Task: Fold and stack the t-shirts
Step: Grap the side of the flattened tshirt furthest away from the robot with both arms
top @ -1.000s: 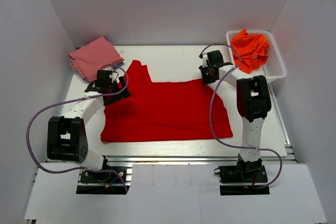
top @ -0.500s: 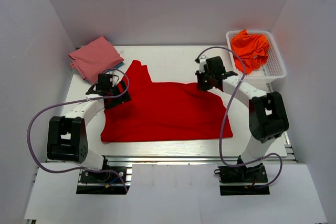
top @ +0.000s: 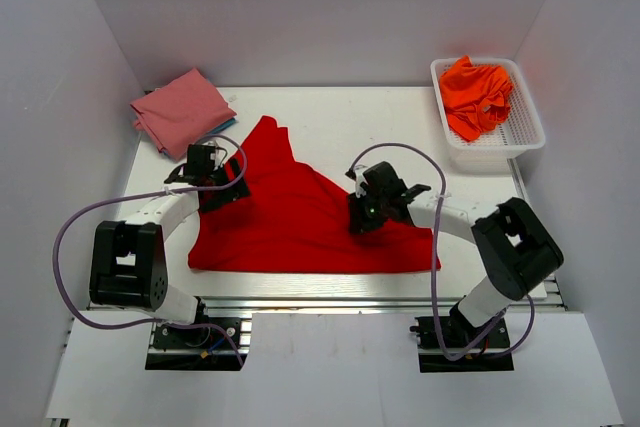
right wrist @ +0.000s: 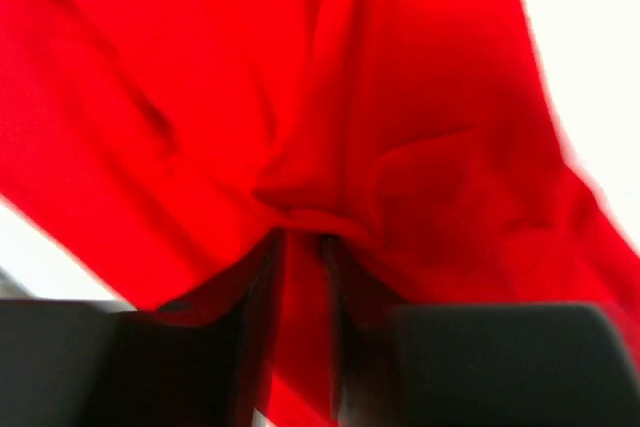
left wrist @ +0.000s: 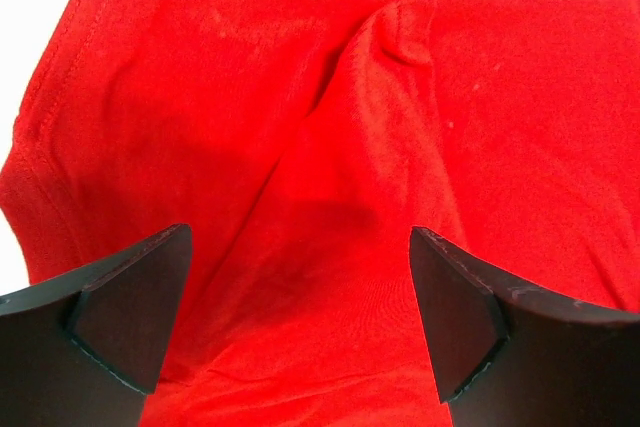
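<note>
The red t-shirt (top: 290,222) lay mid-way across the table (top: 340,112), a fold pinched in the nearly closed right gripper (top: 366,211). The left gripper (left wrist: 300,317) hovered wide above its left side, holding nothing. Risk — the shallow pinch could slip and the unpinned cloth bunch. No brand or writing was legible.

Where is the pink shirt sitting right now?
Seen from above, the pink shirt lies folded at the table's far left corner, just beyond the red shirt, opposite the white basket at far right.
</note>
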Tool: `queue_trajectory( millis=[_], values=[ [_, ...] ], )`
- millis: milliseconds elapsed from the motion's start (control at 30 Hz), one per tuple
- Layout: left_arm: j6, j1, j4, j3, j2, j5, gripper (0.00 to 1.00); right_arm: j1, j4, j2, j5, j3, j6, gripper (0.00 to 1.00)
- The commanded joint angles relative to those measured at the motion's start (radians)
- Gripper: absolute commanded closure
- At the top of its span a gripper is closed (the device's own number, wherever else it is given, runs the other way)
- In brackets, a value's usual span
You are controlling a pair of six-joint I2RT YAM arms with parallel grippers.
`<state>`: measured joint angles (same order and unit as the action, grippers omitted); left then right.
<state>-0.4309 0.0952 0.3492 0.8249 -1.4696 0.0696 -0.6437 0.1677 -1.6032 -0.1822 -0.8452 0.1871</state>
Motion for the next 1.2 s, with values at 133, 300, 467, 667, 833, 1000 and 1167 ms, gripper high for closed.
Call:
queue_trajectory(
  millis=[133, 300, 467, 667, 833, 1000, 1167],
  values=[
    [-0.006, 0.005, -0.036, -0.004, -0.014, 0.019, 0.0, -0.017, -0.134, 0.11, -0.062, -0.002, 0.086, 0.29],
    [-0.006, 0.005, -0.046, 0.006, -0.032, 0.03, 0.0, 0.001, -0.028, 0.127, 0.053, -0.092, 0.066, 0.21],
    [0.003, -0.005, -0.027, 0.017, -0.043, 0.03, 0.0, 0.035, 0.055, 0.106, 0.11, -0.123, 0.048, 0.22],
    [0.023, -0.005, -0.027, 0.017, -0.052, 0.021, 0.0, 0.085, 0.131, 0.052, 0.119, -0.147, 0.043, 0.32],
    [0.023, -0.005, -0.027, 0.006, -0.072, 0.021, 0.0, 0.09, 0.119, 0.012, 0.075, -0.146, 0.023, 0.34],
    [0.023, -0.005, -0.027, 0.006, -0.072, 0.021, 0.0, 0.093, 0.107, -0.026, 0.027, -0.147, 0.02, 0.37],
    [0.023, -0.005, -0.018, -0.003, -0.072, 0.012, 0.0, 0.092, 0.092, -0.035, -0.025, -0.138, 0.012, 0.5]
  ],
)
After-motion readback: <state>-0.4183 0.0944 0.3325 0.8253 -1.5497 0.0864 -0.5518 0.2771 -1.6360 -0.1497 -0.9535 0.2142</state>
